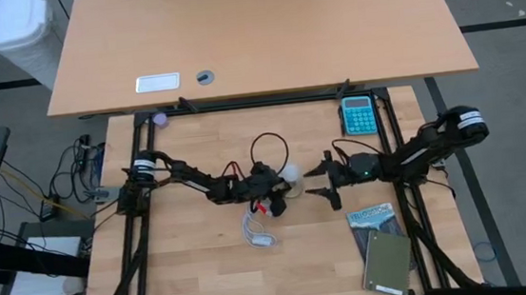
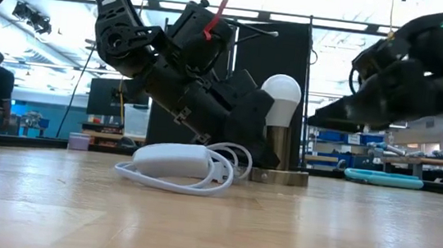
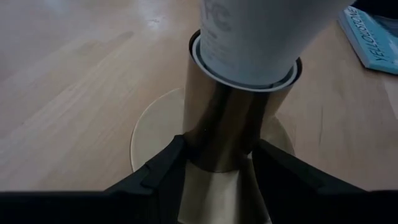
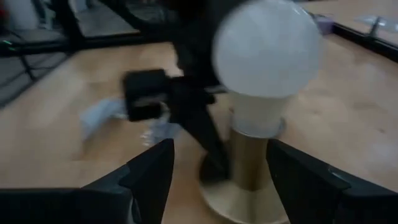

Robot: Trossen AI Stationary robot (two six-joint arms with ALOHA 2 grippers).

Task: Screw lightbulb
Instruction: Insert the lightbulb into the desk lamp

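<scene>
The white lightbulb (image 2: 281,92) stands upright with its neck (image 3: 249,43) in the top of a brass socket tube (image 2: 276,150). The tube rises from a round base disc (image 2: 279,177) that lies flat on the table. My left gripper (image 1: 273,180) reaches in from the left and is shut on the tube. My right gripper (image 1: 323,181) hangs open just right of the bulb, clear of it. In the right wrist view the lightbulb (image 4: 267,46) sits ahead of and above the gap between its fingers. My left gripper pinches the brass socket tube's lower part (image 3: 217,146) between its two fingers (image 3: 163,167), one on each side. The fingers come from the table's left, slanting slightly down, and lie across the upright tube. The socket stays upright with its base disc (image 3: 152,134) on the table.
A white cord with an adapter (image 2: 172,160) lies coiled near the socket, toward the table's near side. A black cable loop (image 1: 268,147) lies behind it. A teal calculator (image 1: 357,115) sits at the far right, and two books (image 1: 379,242) lie at the near right.
</scene>
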